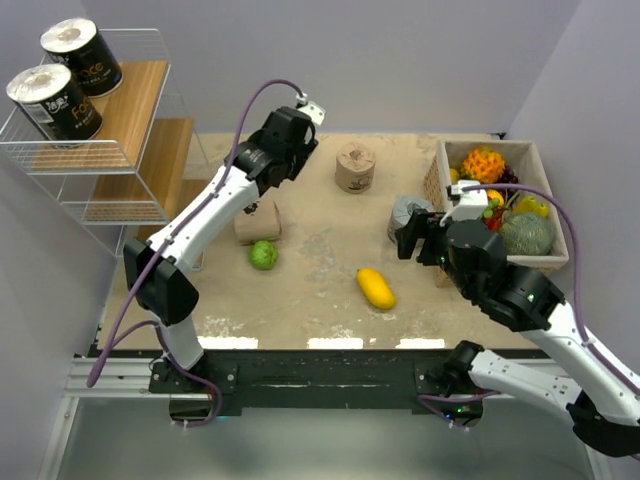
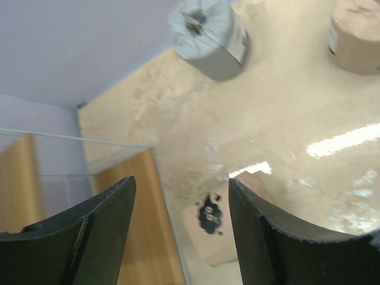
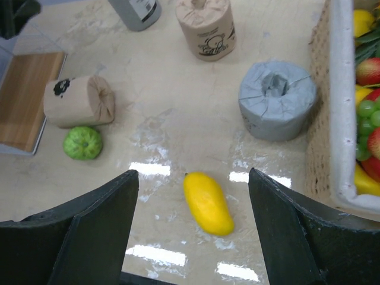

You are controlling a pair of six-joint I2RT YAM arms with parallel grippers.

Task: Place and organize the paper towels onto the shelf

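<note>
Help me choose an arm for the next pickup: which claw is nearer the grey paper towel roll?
Right. The right claw is right by the grey roll's near side, beside the fruit box; the left claw is across the table, near the shelf.

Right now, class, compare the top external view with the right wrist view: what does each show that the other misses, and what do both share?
Only top external: the two black rolls standing on the shelf, on its top tier.
Only right wrist: the right gripper seen from inside, its fingers open, and the grey roll with its top unblocked.
Both: the grey roll, upright tan roll, lying tan roll, green fruit, yellow fruit and fruit box.
</note>
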